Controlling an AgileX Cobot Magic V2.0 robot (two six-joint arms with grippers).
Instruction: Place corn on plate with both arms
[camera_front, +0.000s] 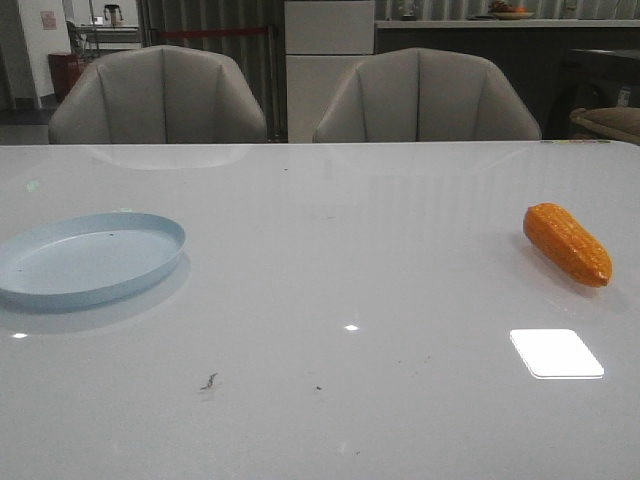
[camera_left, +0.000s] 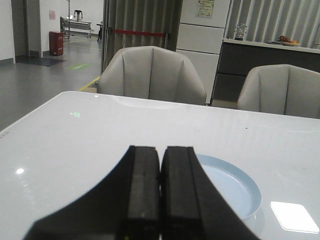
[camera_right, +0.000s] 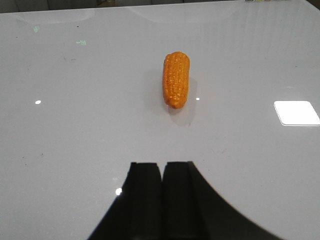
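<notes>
Orange toy corn cob (camera_front: 567, 243), tapered, bumpy with kernel rows, lying on its side on glossy white table (camera_front: 330, 300). From table centre in front view: at about 3 o'clock, near right edge, thicker end toward 10 o'clock, narrower end toward 4 o'clock. Pale blue round plate (camera_front: 88, 258), shallow, low rim, nothing in it, at about 9 o'clock, well apart from corn. Bright rectangular light reflection (camera_front: 556, 353) just nearer than corn, toward 6 o'clock of it.

Left gripper (camera_left: 160, 192): black fingers pressed together, holding nothing, hovering above table, with plate just beyond the tips. Right gripper (camera_right: 162, 192): fingers likewise closed together, holding nothing, pointing toward corn, which lies ahead lengthwise and apart from the tips. No arm visible in front view.

Judged from looks: likely hollow plastic, light, stiff, not fragile. Round, so prone to rolling or skidding on slick tabletop if nudged. Bumpy kernel rows likely to give pads some grip; taper likely to squeeze cob out of a hold near narrow end. Best hold probably across thick middle, fingers spread wider than cob first, closing square to its long axis. Placement on plate not yet begun.
</notes>
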